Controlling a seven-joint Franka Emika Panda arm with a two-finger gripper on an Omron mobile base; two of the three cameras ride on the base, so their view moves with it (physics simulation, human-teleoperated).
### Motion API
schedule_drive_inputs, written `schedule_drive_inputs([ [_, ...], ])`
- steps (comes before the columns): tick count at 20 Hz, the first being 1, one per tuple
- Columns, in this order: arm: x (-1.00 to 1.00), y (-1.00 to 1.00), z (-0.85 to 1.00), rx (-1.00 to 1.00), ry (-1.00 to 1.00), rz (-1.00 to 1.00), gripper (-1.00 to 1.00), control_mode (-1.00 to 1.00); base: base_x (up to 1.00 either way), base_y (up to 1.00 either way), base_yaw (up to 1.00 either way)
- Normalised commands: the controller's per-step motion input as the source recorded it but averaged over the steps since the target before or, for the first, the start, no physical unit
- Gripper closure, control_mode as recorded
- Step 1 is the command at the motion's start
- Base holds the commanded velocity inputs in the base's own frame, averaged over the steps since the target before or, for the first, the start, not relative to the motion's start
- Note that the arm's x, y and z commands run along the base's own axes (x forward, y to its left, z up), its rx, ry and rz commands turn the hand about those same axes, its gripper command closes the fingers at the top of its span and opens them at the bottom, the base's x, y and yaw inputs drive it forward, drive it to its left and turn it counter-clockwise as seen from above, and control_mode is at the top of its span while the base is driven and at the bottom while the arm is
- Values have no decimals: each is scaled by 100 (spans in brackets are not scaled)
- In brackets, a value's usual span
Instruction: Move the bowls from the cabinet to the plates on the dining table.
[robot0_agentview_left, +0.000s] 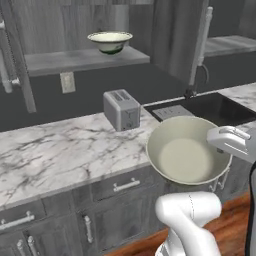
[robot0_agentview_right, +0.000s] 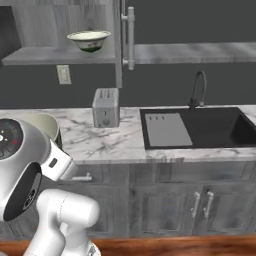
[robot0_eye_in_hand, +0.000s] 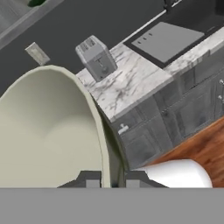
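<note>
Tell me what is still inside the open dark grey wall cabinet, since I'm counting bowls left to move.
One cream-green glazed bowl sits upright on the dark grey cabinet shelf. Its door and frame hide the rest. The gripper is shut on another bowl's rim.

The white arm rose from the base, bent at the elbow, and reached forward at about counter height. Its pincer (robot0_eye_in_hand: 113, 179) was closed tight on the rim of a bowl (robot0_agentview_left: 186, 152), one fingertip (robot0_eye_in_hand: 91, 179) inside the wall, the other outside, carrying it tilted in the air.
</note>
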Motion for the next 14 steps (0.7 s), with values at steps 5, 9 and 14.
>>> schedule_drive_inputs([
  [5,0,0,0,0,0,0,100,100,-7,-16,-39],
  [9,0,0,0,0,0,0,100,100,-6,-15,-41],
  [14,0,0,0,0,0,0,100,100,-3,-13,-42],
])
